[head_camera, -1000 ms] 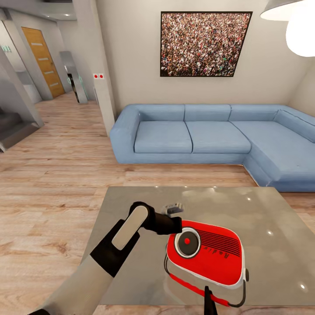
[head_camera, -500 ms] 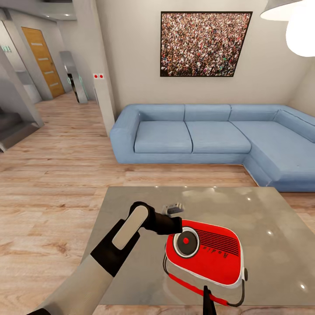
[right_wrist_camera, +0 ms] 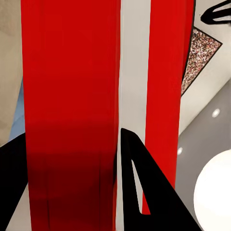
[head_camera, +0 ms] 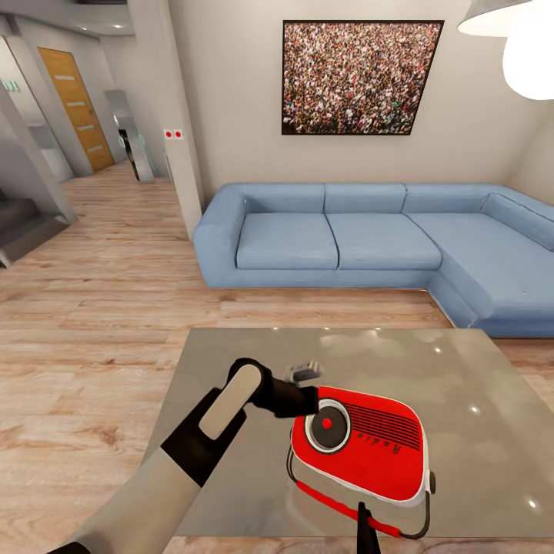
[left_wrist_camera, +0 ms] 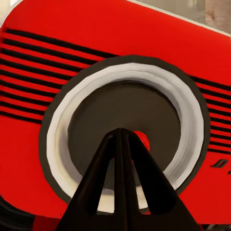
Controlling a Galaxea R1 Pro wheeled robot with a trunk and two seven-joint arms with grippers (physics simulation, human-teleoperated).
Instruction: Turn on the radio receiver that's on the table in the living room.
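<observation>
Because my left gripper (left_wrist_camera: 121,139) has its two fingers pressed together into a single dark wedge, I am poking rather than grasping, and the tip sits right over the red centre of the dial (left_wrist_camera: 126,127) on the radio receiver (head_camera: 362,444). Whether it is actually touching the dial I cannot tell from the left wrist view. The risk here is plain — the radio is a small, light-looking box held up off the glossy grey top by my right gripper, and a push that lands off the centre or comes in at a slant could slide or swivel it instead of switching it on. Nearer to me than the radio, my right gripper (head_camera: 368,527) rises at the table's (head_camera: 477,400) near edge, and its wrist view has a dark finger (right_wrist_camera: 137,187) on each side of the red-and-white body (right_wrist_camera: 72,96), gripping it between them. Only their grip steadies the radio against my push, and its thin wire handle (head_camera: 412,531) near that edge could snag on the right fingers. Beyond the radio the tabletop runs bare toward the blue sofa (head_camera: 369,242). Farther still hangs the crowd picture (head_camera: 360,77) on the living-room wall, well clear of any trouble.
</observation>
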